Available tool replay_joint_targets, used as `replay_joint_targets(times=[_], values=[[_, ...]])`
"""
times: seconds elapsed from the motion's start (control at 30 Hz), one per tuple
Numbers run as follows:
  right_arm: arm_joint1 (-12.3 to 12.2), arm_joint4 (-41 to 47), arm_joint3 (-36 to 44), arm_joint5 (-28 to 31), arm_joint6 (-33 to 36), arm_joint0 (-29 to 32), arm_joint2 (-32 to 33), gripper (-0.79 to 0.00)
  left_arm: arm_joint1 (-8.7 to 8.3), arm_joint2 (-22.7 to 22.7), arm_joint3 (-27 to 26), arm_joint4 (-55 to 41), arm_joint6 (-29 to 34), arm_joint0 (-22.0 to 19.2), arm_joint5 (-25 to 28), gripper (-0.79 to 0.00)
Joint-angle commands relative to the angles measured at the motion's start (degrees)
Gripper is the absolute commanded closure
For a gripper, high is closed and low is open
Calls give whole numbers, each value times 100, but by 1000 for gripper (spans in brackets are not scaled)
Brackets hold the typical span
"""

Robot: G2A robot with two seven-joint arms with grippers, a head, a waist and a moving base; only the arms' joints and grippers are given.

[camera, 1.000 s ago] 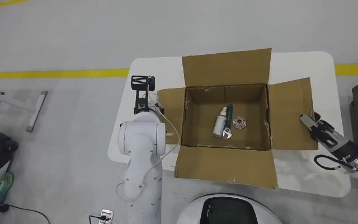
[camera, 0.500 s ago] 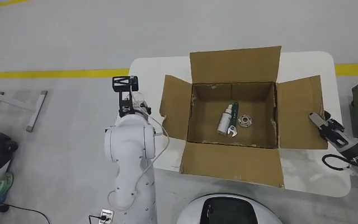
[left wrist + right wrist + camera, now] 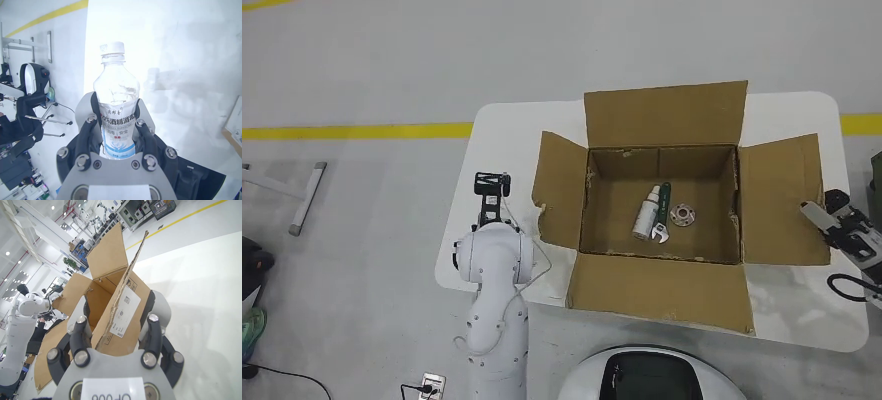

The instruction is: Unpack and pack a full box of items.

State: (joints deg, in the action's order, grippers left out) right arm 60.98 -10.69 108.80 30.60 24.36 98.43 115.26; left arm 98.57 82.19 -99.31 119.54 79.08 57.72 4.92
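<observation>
- Bottle, clear with a white cap, gripped round its label by the left jaws. It is held over the left side of the tabletop, well apart from the box.
- Change: the left arm has swung out and drawn back with it, and the box has slid right.
- Right jaws opening to let go of the box's right flap.
- In the box: small white bottle, wrench, round metal part.
- Likely mid-unpack; the bottle next needs setting down.
</observation>
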Motion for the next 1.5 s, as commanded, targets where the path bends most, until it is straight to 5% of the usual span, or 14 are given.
replay_joint_targets(times=[0.0, 0.43, 0.47, 0.5, 0.53, 0.77, 1.1, 1.47], values=[[0, -3, -4, -10, -2, 8, 10, -785, -7, -42, 318, 98, -111, 16, 25, 0], [11, -21, 145, -17, -144, 179, 248, -785, -10, 33, 1612, -226, -416, -193, -132, -43], [12, -38, 166, -18, -155, 193, 267, -785, -9, 32, 1677, -250, -439, -210, -152, -163], [14, -54, 201, -15, -175, 204, 292, -785, -10, 31, 1728, -246, -445, -227, -175, -517], [14, -83, 241, -5, -194, 218, 324, -785, -8, 33, 1756, -286, -444, -244, -199, -785], [13, -396, 833, 57, -314, 301, 722, -785, -6, -37, 1624, -329, -374, -259, -208, -785], [-1, -35, 1834, 23, -112, 293, 876, -785, -23, -72, 669, -306, -235, -6, -162, -785], [-177, -509, 2319, -1316, 1236, -894, -545, -785, -49, 61, -204, -394, -199, 173, -197, -785]])
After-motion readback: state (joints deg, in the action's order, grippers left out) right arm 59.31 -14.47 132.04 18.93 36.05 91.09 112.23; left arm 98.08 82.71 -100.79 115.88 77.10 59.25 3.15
